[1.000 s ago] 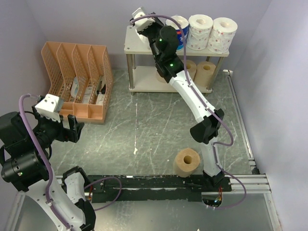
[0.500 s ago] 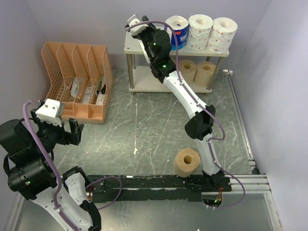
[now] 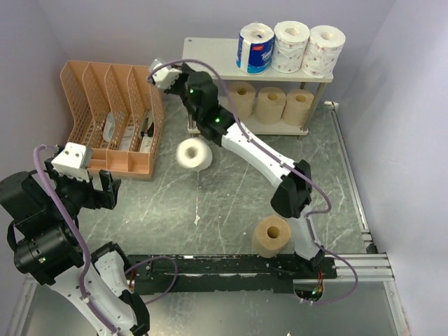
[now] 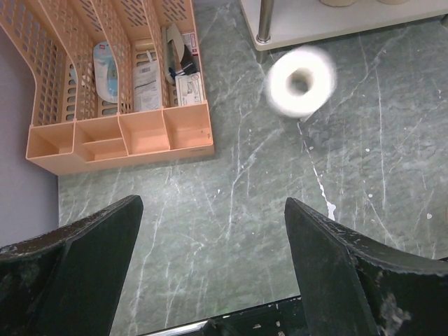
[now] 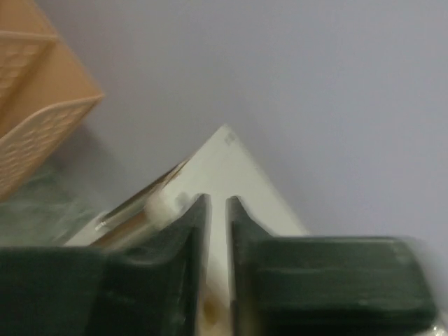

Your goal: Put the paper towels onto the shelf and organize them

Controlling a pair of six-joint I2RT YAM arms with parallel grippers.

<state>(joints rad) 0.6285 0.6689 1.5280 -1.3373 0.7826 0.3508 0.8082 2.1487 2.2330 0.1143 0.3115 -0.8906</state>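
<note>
White and smeared by motion blur, one paper towel roll (image 3: 194, 153) is showing over the green marbled tabletop (image 3: 231, 189), not on the shelf (image 3: 210, 50). Whether it is touching the tabletop is unclear. It is sitting below and on the near side of the right fingers (image 5: 187, 238), which are hovering by the left end of the shelf's top board, almost pressed together and pinching nothing. It is well ahead of the left fingers (image 4: 91, 245), which are spread wide and empty, with the orange mesh organizer (image 3: 112, 115) ahead on their left.

To the right of the right fingers, a blue-wrapped roll (image 3: 255, 47) and two pink-printed rolls (image 3: 323, 49) are standing on the top board. Three tan rolls (image 3: 271, 103) are filling the lower board. A fourth tan roll (image 3: 271, 236) is waiting near the right arm's base.

Judging by the blur, the white roll is probably loose and moving. It may roll against the organizer or under the shelf, out of easy reach. A hurried grab may crush it or nudge it away, and a sweeping right arm may knock down the shelved rolls.
</note>
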